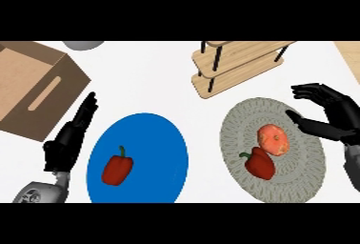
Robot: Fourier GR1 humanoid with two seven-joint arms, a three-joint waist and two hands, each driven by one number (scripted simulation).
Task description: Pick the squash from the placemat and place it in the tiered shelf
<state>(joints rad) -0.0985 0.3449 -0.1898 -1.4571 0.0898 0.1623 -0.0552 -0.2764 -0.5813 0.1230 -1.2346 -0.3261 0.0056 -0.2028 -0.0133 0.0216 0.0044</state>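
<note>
Nearest the lower edge, on the white worktop (169,81), lies a round blue plate (151,131) with a red bell pepper (117,169) on its left half, stem pointing up the view. To its right sits a grey woven placemat (239,124), round and ribbed. Two things lie on the placemat: a second red pepper (260,163) toward the near side, and the squash (274,139), a pale orange lump, just beyond it and touching it.

At the lower left, the left hand (67,140) comes up from its grey forearm beside the blue plate. Its fingers are straight and point up the view toward the cardboard box; it holds nothing and rests there open.

At the right edge, the right hand (330,116) reaches in over the far right rim of the placemat. Its fingers are spread and lightly bent, thumb low and stretched toward the squash, the other fingers raised above it. The thumb tip is close beside the squash but the hand is not closed round it; it is open and empty.

Farther back, on the left, stands an open brown cardboard box (35,88) with a slot handle in its side. Beyond the placemat, at the top right, is the tiered shelf (235,59), light wood boards on dark posts. A grey rounded object (83,45) shows at the top edge, cut off.
</note>
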